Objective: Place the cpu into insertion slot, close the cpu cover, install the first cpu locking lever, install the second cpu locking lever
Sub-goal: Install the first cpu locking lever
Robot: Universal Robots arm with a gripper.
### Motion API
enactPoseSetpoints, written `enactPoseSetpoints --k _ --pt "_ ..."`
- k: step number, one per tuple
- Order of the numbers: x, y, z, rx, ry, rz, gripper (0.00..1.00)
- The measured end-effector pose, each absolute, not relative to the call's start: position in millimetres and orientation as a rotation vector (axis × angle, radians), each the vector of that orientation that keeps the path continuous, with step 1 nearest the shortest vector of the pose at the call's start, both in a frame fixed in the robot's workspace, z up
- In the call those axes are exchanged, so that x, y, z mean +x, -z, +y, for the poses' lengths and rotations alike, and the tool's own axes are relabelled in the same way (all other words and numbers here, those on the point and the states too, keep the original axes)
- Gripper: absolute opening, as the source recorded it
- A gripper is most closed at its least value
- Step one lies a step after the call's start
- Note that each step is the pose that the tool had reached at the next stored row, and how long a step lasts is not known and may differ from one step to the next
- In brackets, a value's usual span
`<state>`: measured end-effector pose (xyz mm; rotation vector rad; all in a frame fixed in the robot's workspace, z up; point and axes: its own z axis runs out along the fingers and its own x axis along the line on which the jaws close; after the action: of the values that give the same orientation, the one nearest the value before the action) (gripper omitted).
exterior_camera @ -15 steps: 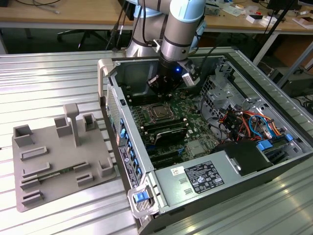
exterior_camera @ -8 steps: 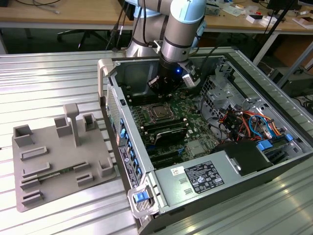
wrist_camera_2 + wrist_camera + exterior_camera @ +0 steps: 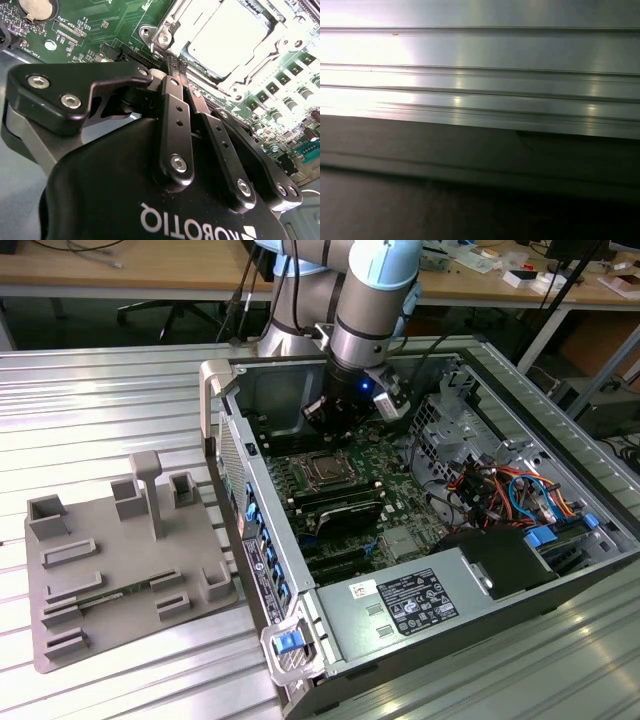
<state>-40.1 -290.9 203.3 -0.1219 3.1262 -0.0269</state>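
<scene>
The cpu point(image 3: 227, 35) lies flat in the insertion slot point(image 3: 326, 471) on the green motherboard, its pale metal top showing through the window of the cpu cover point(image 3: 280, 47). The cover's silver frame lies down over the chip's edges. My gripper point(image 3: 175, 64) is shut with nothing between its black fingers. Its tips point at the socket's corner, beside a screw and the silver rim point(image 3: 161, 40). In the exterior view the gripper point(image 3: 325, 420) hangs inside the open computer case, just behind the cpu point(image 3: 327, 470).
Black memory slots point(image 3: 340, 505) run beside the socket. A power supply point(image 3: 400, 605) fills the case's near end, with coloured cables point(image 3: 500, 490) on the exterior view's right. A grey fixture plate point(image 3: 120, 560) lies outside the case wall point(image 3: 250, 510). A ribbed aluminium surface point(image 3: 480, 55) shows close by.
</scene>
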Motion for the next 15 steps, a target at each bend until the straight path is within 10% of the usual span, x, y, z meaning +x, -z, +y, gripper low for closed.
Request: enactPoseSetpoints --k 15 --pt "-38.8 -202.9 -287.9 -0.122 0.025 3.126 0.11"
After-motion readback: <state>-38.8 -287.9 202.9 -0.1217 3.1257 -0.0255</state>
